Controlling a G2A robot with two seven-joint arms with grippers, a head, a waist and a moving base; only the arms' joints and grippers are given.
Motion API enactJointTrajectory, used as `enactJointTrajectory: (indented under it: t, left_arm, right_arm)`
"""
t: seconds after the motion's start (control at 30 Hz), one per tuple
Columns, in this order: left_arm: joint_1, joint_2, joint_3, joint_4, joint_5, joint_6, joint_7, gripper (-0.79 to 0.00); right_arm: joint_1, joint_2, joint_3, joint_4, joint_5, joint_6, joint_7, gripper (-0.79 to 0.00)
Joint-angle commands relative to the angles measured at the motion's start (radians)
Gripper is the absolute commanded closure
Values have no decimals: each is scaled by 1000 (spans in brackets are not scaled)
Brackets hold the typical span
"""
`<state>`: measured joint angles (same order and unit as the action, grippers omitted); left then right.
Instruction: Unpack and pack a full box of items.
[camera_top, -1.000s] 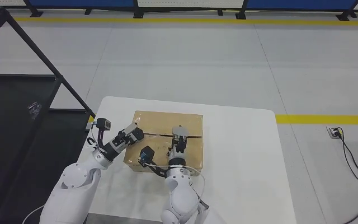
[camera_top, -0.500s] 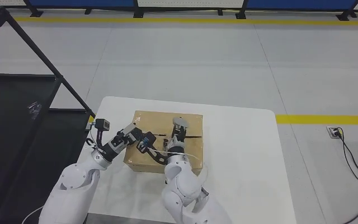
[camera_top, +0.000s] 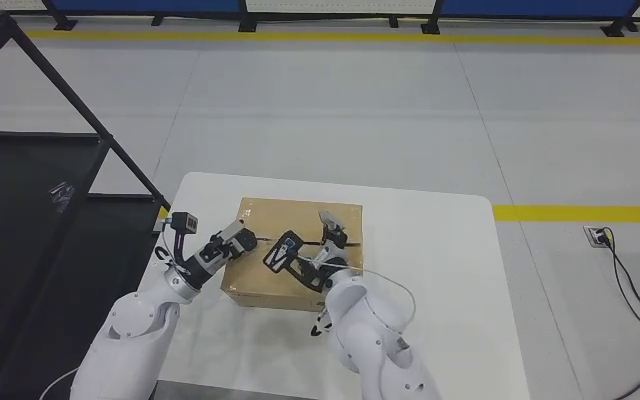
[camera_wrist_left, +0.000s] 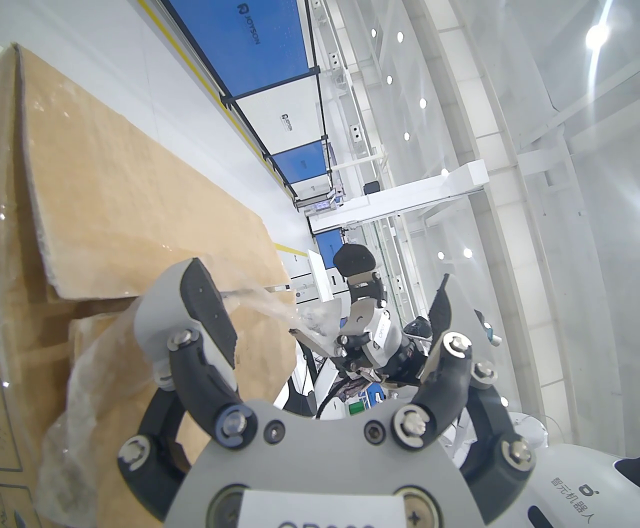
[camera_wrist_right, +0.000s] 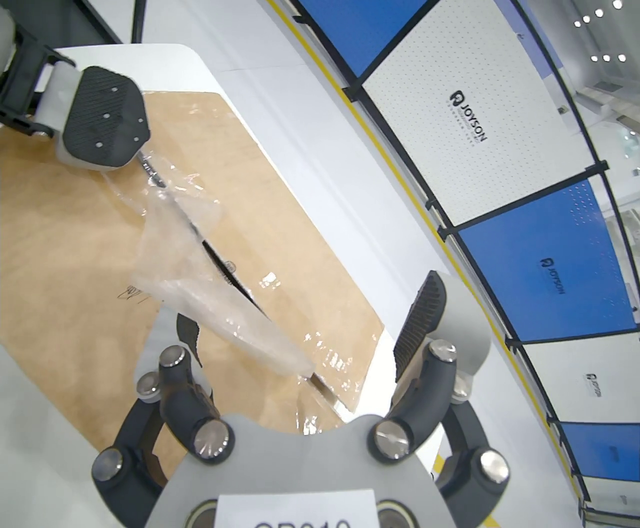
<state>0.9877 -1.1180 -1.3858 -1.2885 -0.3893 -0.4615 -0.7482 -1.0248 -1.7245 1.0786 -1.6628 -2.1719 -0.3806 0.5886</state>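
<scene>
My right jaws have swung farther over the box (camera_top: 285, 215), spread wide. My left jaws stay at its left edge, spread too, clear tape (camera_wrist_right: 200, 280) stuck on one pad (camera_wrist_left: 205, 300). The box sits mid worktop (camera_top: 430, 260), flaps shut; the seam looks nearly free.

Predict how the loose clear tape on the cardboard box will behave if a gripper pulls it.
Probably floppy and very light: the tape crumples and folds above the box seam. Likely clingy, not slippery: one end seems stuck to the left gripper. It may stretch or tear under a hard pull, looking thin and see-through.
</scene>
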Motion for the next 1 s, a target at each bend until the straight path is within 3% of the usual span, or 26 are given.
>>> enactJointTrajectory:
  t: [0.0, 0.13, 0.17, 0.23, 0.3, 0.43, 0.47, 0.57, 0.87, 0.97]
  left_arm:
    - [1, 0, 1, 0, 0, -1, 1, -785]
    - [1, -1, 3, 1, 4, -2, 4, -785]
    - [1, -1, 3, 1, 4, -2, 5, -785]
    - [1, -1, 3, 2, 4, -3, 5, -785]
    - [1, 0, 3, 2, 7, -3, 3, -785]
    - [1, 0, 2, 3, 7, -3, 2, -785]
    - [1, 0, 2, 3, 6, -3, 2, -785]
    - [1, 0, 2, 4, 6, -3, 2, -785]
    - [-3, 0, 2, 10, 3, -6, -2, -785]
    - [-5, -1, 3, 12, 2, -6, -2, -785]
  right_arm:
    - [12, 3, 20, -6, 53, -90, 7, -785]
    - [28, 8, 53, 5, 140, -206, 19, -785]
    - [32, 10, 58, 9, 149, -221, 32, -751]
    - [37, 11, 62, 13, 169, -235, 40, -628]
    - [42, 12, 65, 16, 186, -248, 48, -391]
    - [46, 16, 70, 22, 213, -262, 67, -89]
    - [49, 16, 70, 25, 223, -274, 77, -46]
    - [58, 19, 69, 29, 267, -320, 80, -18]
    - [62, 27, 51, 19, 307, -360, 129, -86]
    - [72, 28, 43, 29, 316, -360, 159, -22]
